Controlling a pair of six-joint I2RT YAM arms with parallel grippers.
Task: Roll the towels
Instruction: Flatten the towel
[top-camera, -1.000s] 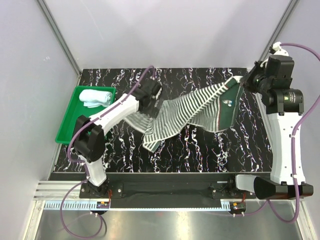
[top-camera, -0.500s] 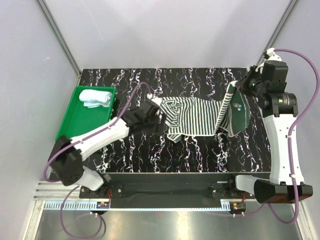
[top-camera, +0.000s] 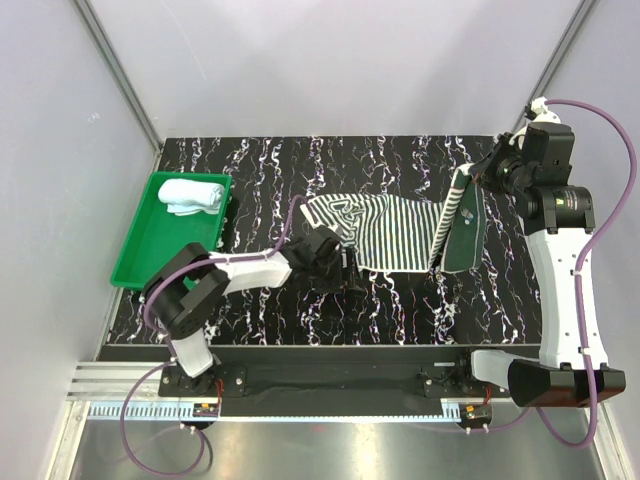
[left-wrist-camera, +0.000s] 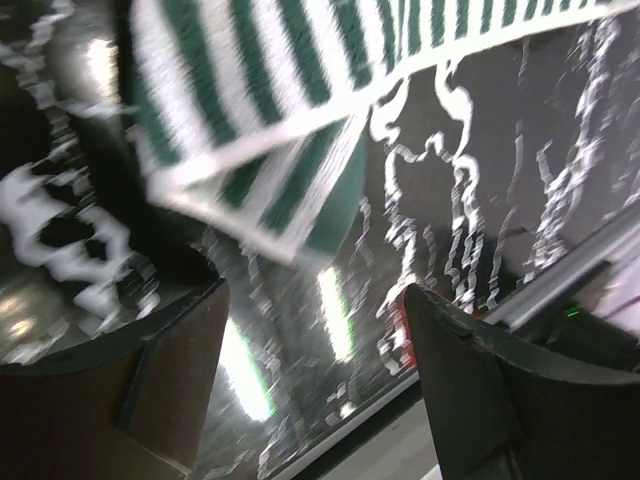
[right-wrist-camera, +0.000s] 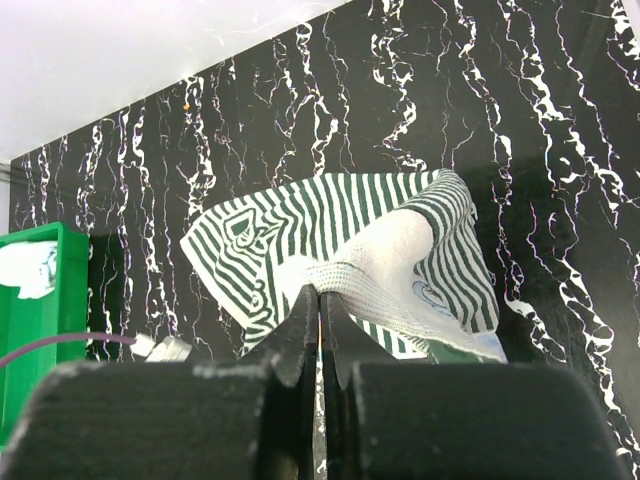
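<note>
The striped towel (top-camera: 395, 232) lies spread mid-table with its right edge lifted. My right gripper (top-camera: 468, 188) is shut on that raised edge; the right wrist view shows the jaws (right-wrist-camera: 320, 295) pinching a fold of the striped towel (right-wrist-camera: 330, 225). Low beside the towel's near-left corner is my left gripper (top-camera: 347, 270). It stands open in the left wrist view (left-wrist-camera: 315, 335), with only tabletop between its fingers and the towel's corner (left-wrist-camera: 270, 140) just beyond them. The light blue towel (top-camera: 192, 195) lies bunched in the green tray (top-camera: 135, 262).
The green tray (right-wrist-camera: 40, 320) sits at the table's left edge. The black marbled table (top-camera: 400, 310) ends in a metal rail along the near side. Frame posts and pale walls close in the back and both sides.
The left arm swung from the towel's far-left side to its near-left corner. The towel, stretched in the air before, has sunk and now lies mostly flat. The right gripper lowered slightly.
</note>
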